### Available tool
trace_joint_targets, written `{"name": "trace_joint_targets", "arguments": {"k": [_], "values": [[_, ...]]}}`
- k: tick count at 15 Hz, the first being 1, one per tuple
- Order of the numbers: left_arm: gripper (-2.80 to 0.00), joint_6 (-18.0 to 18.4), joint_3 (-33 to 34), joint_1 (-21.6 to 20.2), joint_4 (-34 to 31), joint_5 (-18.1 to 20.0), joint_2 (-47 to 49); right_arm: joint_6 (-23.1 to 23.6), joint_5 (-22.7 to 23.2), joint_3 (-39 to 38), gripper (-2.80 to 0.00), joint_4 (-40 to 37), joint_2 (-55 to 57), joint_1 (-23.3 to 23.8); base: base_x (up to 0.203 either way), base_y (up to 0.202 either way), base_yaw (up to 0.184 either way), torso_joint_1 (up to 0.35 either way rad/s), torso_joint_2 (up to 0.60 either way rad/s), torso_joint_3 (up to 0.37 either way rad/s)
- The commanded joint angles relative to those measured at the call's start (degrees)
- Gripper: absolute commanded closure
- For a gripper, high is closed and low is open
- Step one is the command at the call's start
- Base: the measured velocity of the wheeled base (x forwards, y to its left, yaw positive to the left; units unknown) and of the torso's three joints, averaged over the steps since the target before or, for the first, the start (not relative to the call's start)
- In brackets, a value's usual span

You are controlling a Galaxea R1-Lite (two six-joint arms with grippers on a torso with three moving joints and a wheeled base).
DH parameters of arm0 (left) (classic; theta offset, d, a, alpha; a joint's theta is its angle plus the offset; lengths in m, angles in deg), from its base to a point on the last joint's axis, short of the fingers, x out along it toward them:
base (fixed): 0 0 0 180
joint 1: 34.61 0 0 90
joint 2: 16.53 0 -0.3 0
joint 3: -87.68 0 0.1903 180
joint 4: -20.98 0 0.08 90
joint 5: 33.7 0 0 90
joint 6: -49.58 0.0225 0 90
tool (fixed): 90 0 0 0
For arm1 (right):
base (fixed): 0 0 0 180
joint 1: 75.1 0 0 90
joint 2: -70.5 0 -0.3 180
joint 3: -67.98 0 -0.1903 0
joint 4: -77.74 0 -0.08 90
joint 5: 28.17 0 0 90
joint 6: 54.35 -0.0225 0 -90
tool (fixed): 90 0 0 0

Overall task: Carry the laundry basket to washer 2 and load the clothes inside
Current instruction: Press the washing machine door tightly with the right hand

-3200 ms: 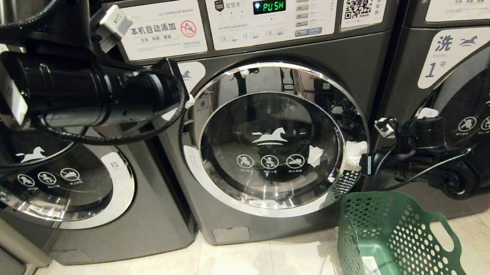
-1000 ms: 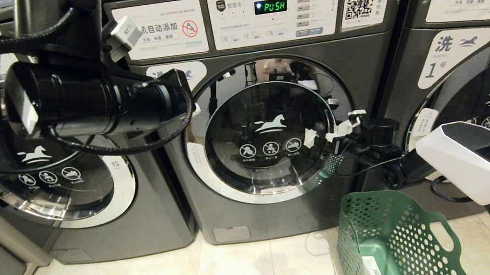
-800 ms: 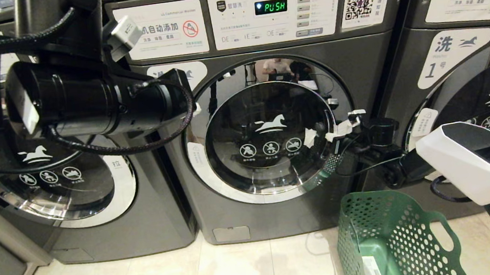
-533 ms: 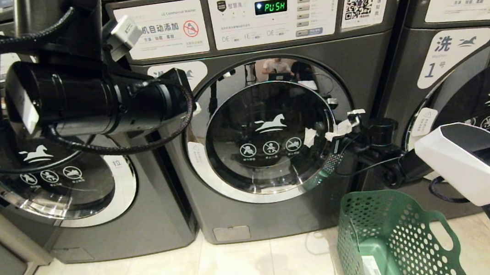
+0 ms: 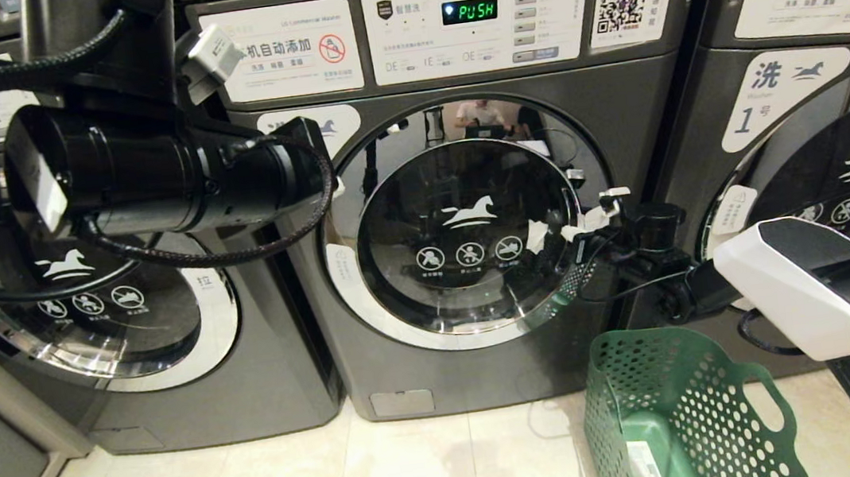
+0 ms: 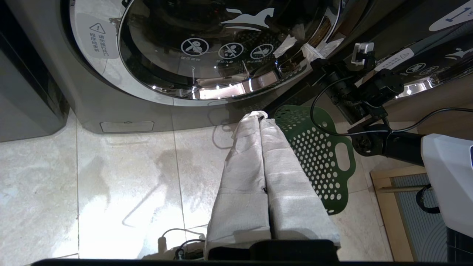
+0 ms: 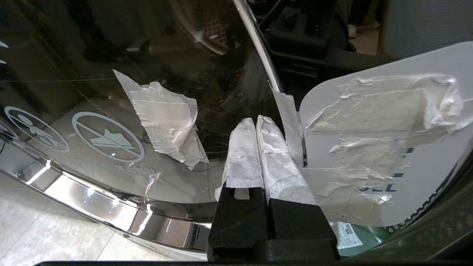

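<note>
Pale floor tiles (image 5: 388,475) run before three grey washers, and the green laundry basket (image 5: 685,417) stands on them just right of the middle washer's shut door (image 5: 467,226). Right hand (image 7: 257,123), fingers pressed together, sits at that door's right rim; left hand (image 6: 258,116), also pressed together and holding nothing, hangs in front of that door's upper left edge

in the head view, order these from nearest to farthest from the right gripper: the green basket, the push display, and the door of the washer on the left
From the right gripper:
1. Green basket, on the floor just below it.
2. Push display, up on the middle washer's panel.
3. Left washer's door, far across, partly behind the left arm.
</note>
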Motion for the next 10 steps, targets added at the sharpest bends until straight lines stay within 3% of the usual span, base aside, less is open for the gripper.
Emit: {"name": "trace_joint_targets", "arguments": {"k": [1, 10], "values": [[0.00, -0.19, 0.02, 0.12, -0.07, -0.12, -0.09, -0.04, 0.06, 0.12, 0.00, 0.43, 0.09, 2.22, 0.000, 0.000, 0.000, 0.000, 0.00, 0.000], [0.00, -0.19, -0.07, 0.57, -0.07, -0.21, -0.01, 2.16, -0.87, 3.35, 0.00, -0.82, 1.58, 4.97, 0.000, 0.000, 0.000, 0.000, 0.00, 0.000]]}}
